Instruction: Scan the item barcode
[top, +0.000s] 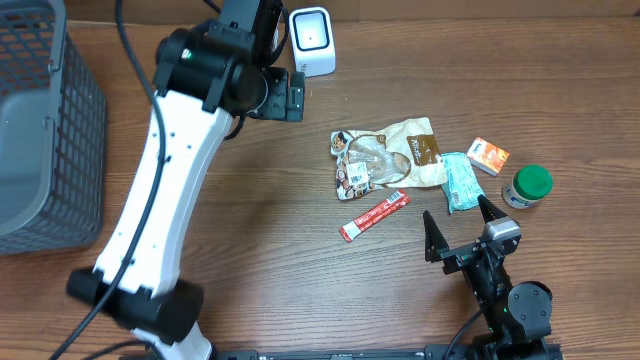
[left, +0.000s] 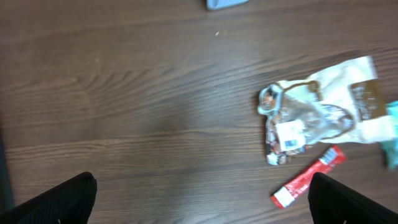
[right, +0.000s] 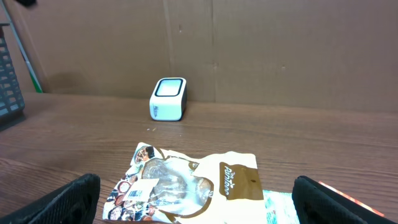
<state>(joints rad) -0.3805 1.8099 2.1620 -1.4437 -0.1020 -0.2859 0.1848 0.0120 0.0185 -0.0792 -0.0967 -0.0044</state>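
The right gripper (top: 456, 210) stands with its black fingers spread wide and nothing between them, low over the table (top: 300, 290) at the near right. Just ahead of it lies the snack bag (top: 390, 155), flat on the wood. The bag is cream with a brown band and brown logo at one end and a clear crinkled window in the middle. Small printed food pictures crowd the other end, where a white label with dark bars faces up. A teal packet (top: 460, 180) touches the bag's right edge, and a red stick packet (top: 374, 216) lies slantwise just beside its near edge. Further right are an orange box (top: 489, 155) and a green-lidded jar (top: 528, 185). The left gripper (left: 200, 180) also has its fingers apart and empty, held above bare wood left of the bag, near the white scanner (top: 311, 40) at the far edge. A grey basket (top: 40, 150) sits at the far left.
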